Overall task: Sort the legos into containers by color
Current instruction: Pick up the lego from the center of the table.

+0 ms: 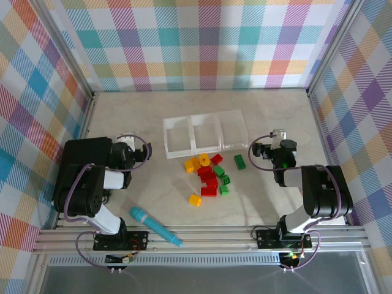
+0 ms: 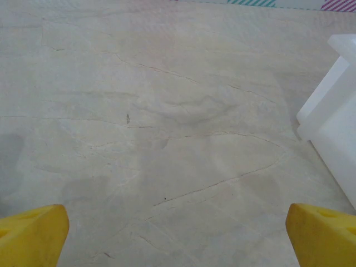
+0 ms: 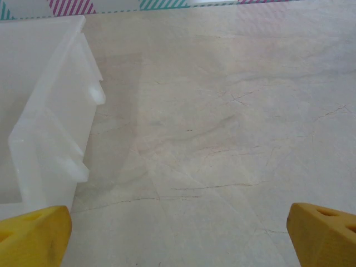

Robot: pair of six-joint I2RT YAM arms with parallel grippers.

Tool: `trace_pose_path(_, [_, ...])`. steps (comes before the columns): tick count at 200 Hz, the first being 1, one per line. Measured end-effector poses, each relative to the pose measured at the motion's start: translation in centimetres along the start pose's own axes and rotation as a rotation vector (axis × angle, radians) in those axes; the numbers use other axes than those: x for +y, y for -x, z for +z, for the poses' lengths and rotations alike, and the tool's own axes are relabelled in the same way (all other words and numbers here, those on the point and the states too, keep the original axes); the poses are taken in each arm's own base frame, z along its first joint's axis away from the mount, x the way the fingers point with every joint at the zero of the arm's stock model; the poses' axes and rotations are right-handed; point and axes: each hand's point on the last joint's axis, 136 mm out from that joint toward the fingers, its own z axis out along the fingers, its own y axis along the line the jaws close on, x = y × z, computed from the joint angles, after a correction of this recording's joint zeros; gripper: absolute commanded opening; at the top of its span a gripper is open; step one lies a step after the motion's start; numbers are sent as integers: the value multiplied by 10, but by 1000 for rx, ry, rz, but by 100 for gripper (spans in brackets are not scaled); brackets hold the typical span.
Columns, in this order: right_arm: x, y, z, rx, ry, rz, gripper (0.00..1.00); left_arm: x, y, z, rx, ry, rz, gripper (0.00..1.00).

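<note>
- Spotting the legos (image 1: 210,174) clustered mid-table, just nearer than the containers (image 1: 205,133), between the left gripper (image 1: 128,144) and the right gripper (image 1: 275,139), touching neither.
- Reading both jaws as spread wide and empty.
- Catching red, yellow and green bricks from above.
- Catching yellow fingers (image 2: 33,236) at the wrists, with the containers' white wall right of the left pair and left of the right pair.

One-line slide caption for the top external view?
Red, yellow and green legos clustered in front of the empty clear containers, flanked by the left gripper and right gripper.
</note>
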Motion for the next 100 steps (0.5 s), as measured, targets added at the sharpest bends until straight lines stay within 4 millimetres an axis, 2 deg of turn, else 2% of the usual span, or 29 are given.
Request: trace_pose_path(100, [1, 0, 0, 1, 7, 0, 99, 0, 0, 0, 0, 0, 0, 100])
